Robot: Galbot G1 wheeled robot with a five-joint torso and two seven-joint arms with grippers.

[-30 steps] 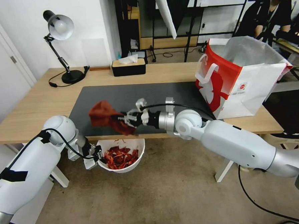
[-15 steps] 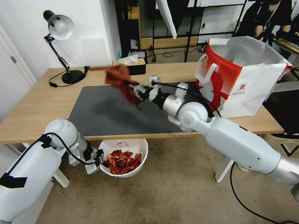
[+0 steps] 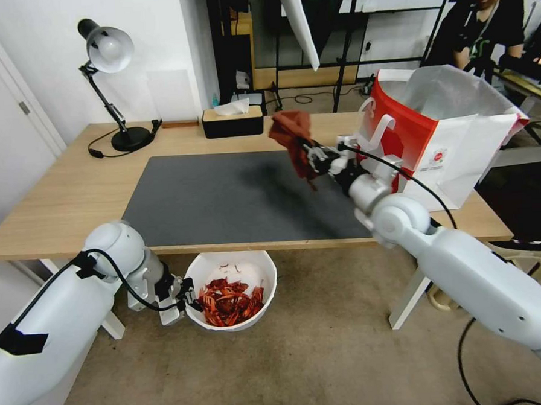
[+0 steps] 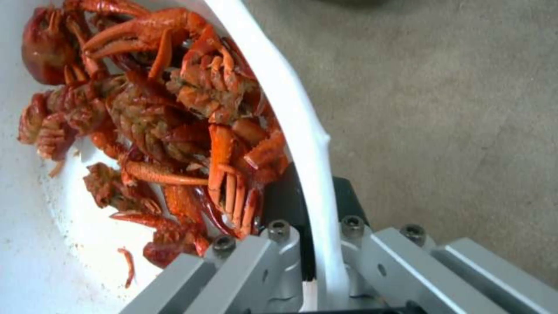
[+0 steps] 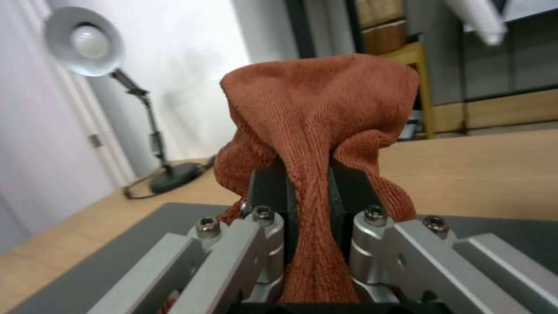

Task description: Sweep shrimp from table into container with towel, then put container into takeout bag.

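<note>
Below your wooden table, the left gripper clamps the round white container's rim; the right gripper pinches the ribbed towel, bunched upward.

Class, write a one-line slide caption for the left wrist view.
Left claw clamps the white container rim, shrimp heaped inside.

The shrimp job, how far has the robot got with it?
The sweeping looks done: the shrimp lie in the container, held below the table edge by the left gripper clamped on its rim. The right gripper holds the towel above the mat. Left: getting the container into the takeout bag.
</note>
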